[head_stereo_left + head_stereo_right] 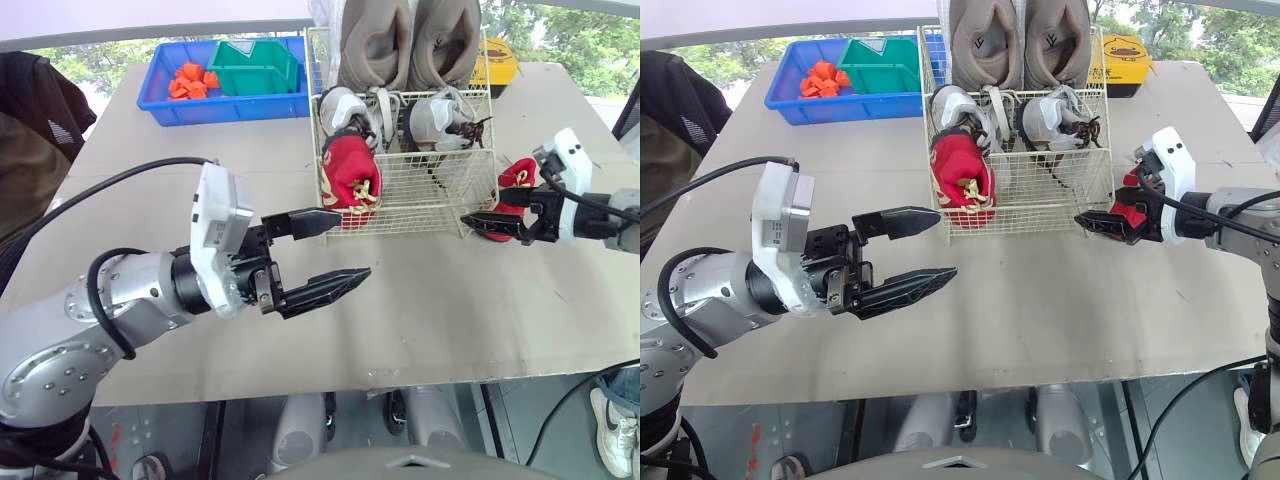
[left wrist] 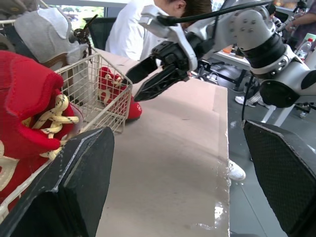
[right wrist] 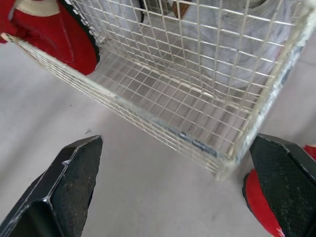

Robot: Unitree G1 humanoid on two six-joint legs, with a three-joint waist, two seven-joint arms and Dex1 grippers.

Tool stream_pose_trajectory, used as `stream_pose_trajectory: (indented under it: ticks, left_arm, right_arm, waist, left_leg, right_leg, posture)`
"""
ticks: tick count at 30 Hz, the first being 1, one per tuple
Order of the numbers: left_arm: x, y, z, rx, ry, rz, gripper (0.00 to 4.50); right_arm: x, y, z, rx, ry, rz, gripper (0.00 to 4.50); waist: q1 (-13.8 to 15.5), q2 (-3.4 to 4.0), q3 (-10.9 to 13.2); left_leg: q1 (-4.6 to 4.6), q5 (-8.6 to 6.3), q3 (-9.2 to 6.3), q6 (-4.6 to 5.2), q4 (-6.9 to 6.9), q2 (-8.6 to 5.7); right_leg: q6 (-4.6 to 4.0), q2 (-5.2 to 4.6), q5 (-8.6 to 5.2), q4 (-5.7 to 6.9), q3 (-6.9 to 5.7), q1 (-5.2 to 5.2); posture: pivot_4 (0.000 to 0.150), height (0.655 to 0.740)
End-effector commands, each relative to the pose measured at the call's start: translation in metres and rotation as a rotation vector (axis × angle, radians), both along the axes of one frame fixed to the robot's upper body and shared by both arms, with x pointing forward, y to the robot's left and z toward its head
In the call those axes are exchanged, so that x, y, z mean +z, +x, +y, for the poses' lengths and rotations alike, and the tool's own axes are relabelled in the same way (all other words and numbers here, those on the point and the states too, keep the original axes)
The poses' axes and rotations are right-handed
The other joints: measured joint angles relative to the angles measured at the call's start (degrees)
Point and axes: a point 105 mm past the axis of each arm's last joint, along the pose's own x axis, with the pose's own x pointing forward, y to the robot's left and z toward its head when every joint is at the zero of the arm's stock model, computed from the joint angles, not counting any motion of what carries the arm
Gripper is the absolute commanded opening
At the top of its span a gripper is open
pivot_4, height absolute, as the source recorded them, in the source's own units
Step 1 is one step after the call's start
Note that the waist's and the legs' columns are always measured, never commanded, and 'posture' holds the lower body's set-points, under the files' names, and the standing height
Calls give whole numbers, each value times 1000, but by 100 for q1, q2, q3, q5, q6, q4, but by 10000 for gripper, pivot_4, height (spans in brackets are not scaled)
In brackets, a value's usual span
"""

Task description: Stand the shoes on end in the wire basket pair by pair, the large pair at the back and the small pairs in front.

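L arm silver-grey metal shells w/ round screws, black cable looped over; white cam box at wrist. L gripper & R gripper black, textured pads, R wrist white

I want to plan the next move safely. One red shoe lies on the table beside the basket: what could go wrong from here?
1. The front corner of the wire basket lies between the fingers of the open right claw, so closing might clamp wire instead of the red shoe outside it.
2. That shoe lies close to the basket wall; a finger might catch the mesh and drag the basket.
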Motion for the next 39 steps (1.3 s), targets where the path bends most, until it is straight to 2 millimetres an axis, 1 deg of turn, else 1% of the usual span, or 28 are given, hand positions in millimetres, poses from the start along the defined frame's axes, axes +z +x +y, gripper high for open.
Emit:
stream_pose_trajectory:
  ticks: [1,3,6,8,13,15,17,18,19,20,21,23,27,28,30,33,34,37,39]
  left_arm:
    - [5,-2,-5,-28,-15,-34,44860]
    - [5,0,-7,-38,-23,-38,44860]
    - [7,2,-9,-67,-26,-37,44860]
    - [8,3,-10,-75,-28,-42,44860]
    - [9,4,-12,-82,-27,-48,44860]
    - [10,3,-12,-83,-29,-50,44860]
    - [11,0,-13,-84,-31,-52,44860]
    - [10,-1,-13,-83,-31,-52,44860]
    - [10,-1,-12,-77,-30,-53,44860]
    - [11,0,-10,-69,-31,-52,44860]
    - [11,0,-10,-64,-31,-52,44860]
    - [11,1,-9,-58,-35,-51,44860]
    - [11,2,-9,-65,-34,-51,44860]
    - [12,2,-9,-69,-35,-52,44860]
    - [13,3,-8,-72,-38,-52,44860]
    - [12,3,-8,-77,-38,-51,44860]
    - [12,3,-8,-78,-36,-51,44860]
    - [12,3,-8,-81,-42,-51,44860]
    - [11,3,-9,-84,-36,-56,44860]
  right_arm:
    - [20,6,-23,-149,17,-73,45000]
    - [22,11,-29,-201,3,-93,45000]
    - [21,28,-42,-339,-17,-85,45000]
    - [15,42,-57,-459,-36,-52,45000]
    - [-2,60,-75,-574,-127,56,45000]
    - [-6,66,-82,-620,-129,80,45000]
    - [0,70,-76,-587,-49,70,45000]
    - [9,71,-69,-547,25,47,45000]
    - [22,69,-57,-477,127,25,45000]
    - [28,63,-49,-417,148,13,45000]
    - [30,57,-45,-371,131,-2,45000]
    - [25,43,-31,-271,140,44,45000]
    - [25,25,-10,-132,162,76,45000]
    - [24,19,-1,-85,165,93,45000]
    - [21,11,9,-29,169,121,45000]
    - [20,4,19,22,168,130,45000]
    - [21,4,19,15,157,107,45000]
    - [27,-1,14,11,178,83,45000]
    - [29,-1,4,-39,159,48,45000]
  waist:
    - [13,0,0]
    - [22,0,0]
    - [5,1,0]
    - [-10,0,0]
    - [44,-1,-1]
    - [94,-1,-1]
    - [124,-1,-1]
    - [137,-1,-1]
    - [141,-1,-1]
    - [133,6,3]
    - [121,14,8]
    - [103,17,10]
    - [73,16,9]
    - [59,18,10]
    - [60,19,11]
    - [39,20,11]
    - [26,20,11]
    - [-32,21,12]
    - [-31,21,12]
  left_leg:
    - [1,0,0,0,0,0]
    - [1,0,2,0,2,-1]
    - [2,0,3,0,1,-4]
    - [2,0,5,0,1,-5]
    - [0,0,6,2,2,-5]
    - [-1,-1,9,4,4,-6]
    - [-4,-1,4,5,4,-7]
    - [-10,-1,0,6,4,-8]
    - [-11,-2,-1,7,4,-8]
    - [-15,-3,-1,9,4,-8]
    - [-21,-3,0,8,4,-7]
    - [-22,-2,-2,7,0,-5]
    - [-21,-6,-8,11,-9,2]
    - [-21,-6,-7,11,-10,2]
    - [-19,-7,-4,13,-10,1]
    - [-15,-8,-4,14,-10,2]
    - [-15,-8,-4,14,-10,2]
    - [-15,-8,-3,13,-10,2]
    - [-15,-7,-3,13,-10,2]
  right_leg:
    - [0,0,0,0,0,1]
    - [0,0,0,0,1,1]
    - [0,3,0,1,2,0]
    - [-1,4,1,1,3,-1]
    - [-1,2,1,-4,7,2]
    - [-2,2,2,-9,9,3]
    - [-2,2,2,-11,9,5]
    - [-2,2,2,-15,7,5]
    - [-2,2,2,-17,7,5]
    - [-1,2,3,-21,7,5]
    - [6,2,7,-25,7,2]
    - [19,3,13,-32,6,1]
    - [22,17,14,-47,-1,5]
    - [22,18,14,-47,-1,5]
    - [12,18,9,-45,1,4]
    - [10,18,9,-41,2,4]
    - [11,18,8,-40,3,4]
    - [12,19,9,-39,4,3]
    - [12,19,10,-38,5,3]
  posture:
    - [1500,7400]
    - [1500,7400]
    - [1500,7400]
    - [1500,7400]
    - [1500,7400]
    - [1500,7400]
    - [1500,7400]
    - [1500,7400]
    - [1500,7400]
    - [1500,7400]
    - [1500,7400]
    - [1500,7400]
    - [1500,7400]
    - [1500,7400]
    - [1500,7400]
    - [1500,7400]
    - [1500,7400]
    - [1500,7400]
    - [1500,7400]
